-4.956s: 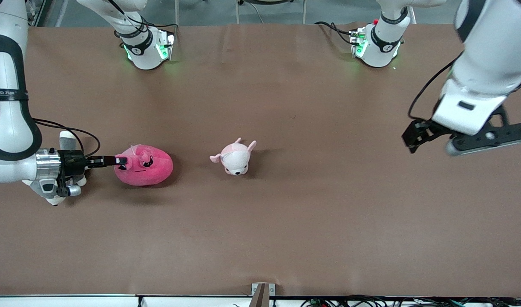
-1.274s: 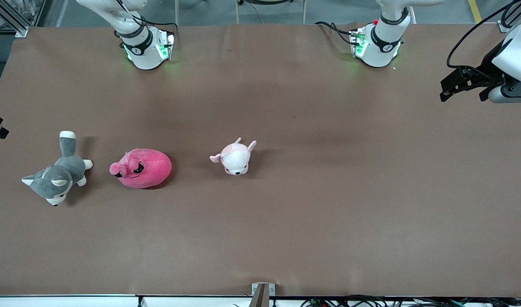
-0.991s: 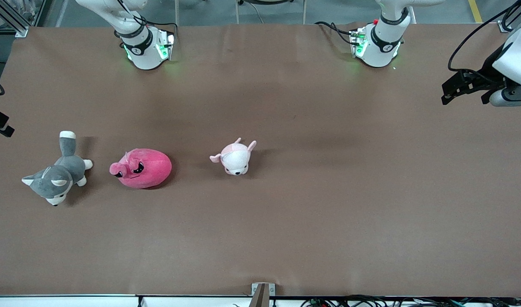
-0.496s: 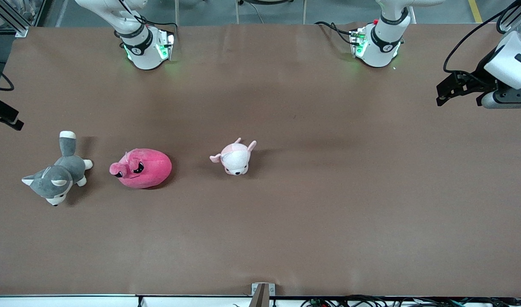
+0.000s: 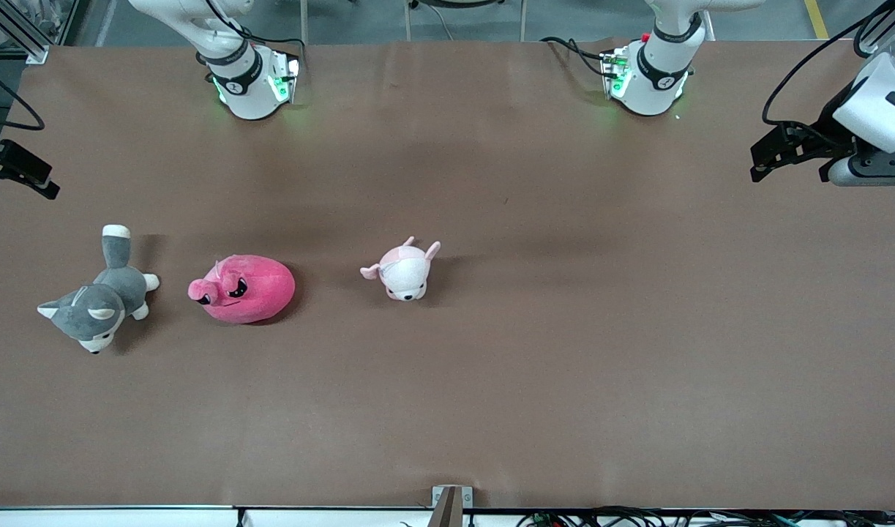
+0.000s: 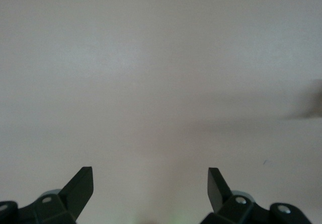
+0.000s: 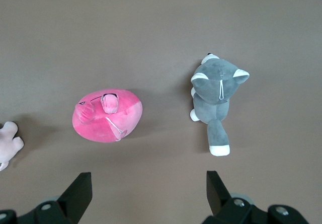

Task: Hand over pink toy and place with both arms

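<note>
Brown paper covers the long table (image 5: 535,380), and three soft toys lie in a row on it; the pink toy (image 5: 244,288), a round plush with a snout, sits in the middle of the row and serves as landmark. A grey wolf toy (image 5: 99,296) lies just beside the pink toy toward the right arm's end; a pale piglet (image 5: 403,269) lies near it toward the left arm's end.

Neither arm holds anything. The right gripper (image 7: 147,193) hangs high over the table's edge at its own end, looking down on the pink toy and the wolf, its fingers (image 7: 79,190) spread wide; the left gripper (image 6: 150,186) hangs well apart from the pink toy, over bare paper at the left arm's end, fingers equally spread, and that arm waits.

The pink toy resting at the right arm's end with both hands free fits either a handover to come or a finished placing; the scene does not settle which, so no particular move can be called for.
</note>
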You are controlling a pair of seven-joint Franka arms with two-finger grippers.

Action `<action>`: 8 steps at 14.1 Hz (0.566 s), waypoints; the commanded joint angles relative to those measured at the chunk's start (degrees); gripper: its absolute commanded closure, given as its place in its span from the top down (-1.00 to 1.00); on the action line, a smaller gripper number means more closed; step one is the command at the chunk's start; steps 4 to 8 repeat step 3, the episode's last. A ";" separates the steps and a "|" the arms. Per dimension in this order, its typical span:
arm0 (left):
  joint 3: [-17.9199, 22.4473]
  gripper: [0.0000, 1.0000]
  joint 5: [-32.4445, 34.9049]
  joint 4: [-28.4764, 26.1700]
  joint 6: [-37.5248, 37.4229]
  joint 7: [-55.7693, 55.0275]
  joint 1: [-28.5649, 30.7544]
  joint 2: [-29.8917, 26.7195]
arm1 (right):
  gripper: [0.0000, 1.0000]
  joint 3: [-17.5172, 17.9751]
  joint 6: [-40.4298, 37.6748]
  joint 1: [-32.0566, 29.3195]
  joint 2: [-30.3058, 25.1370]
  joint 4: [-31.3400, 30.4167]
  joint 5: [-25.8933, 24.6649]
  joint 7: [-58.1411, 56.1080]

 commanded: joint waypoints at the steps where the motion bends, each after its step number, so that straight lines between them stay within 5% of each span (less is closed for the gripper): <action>1: -0.23 1.00 0.97 1.32 -1.01 0.48 0.21 0.27 | 1.00 -0.09 1.01 0.30 -1.94 -2.41 -0.74 -1.17; 8: -0.23 1.00 0.97 1.32 -1.80 0.48 0.30 0.18 | 1.00 -0.18 1.01 0.21 -1.94 -2.41 -0.74 -1.26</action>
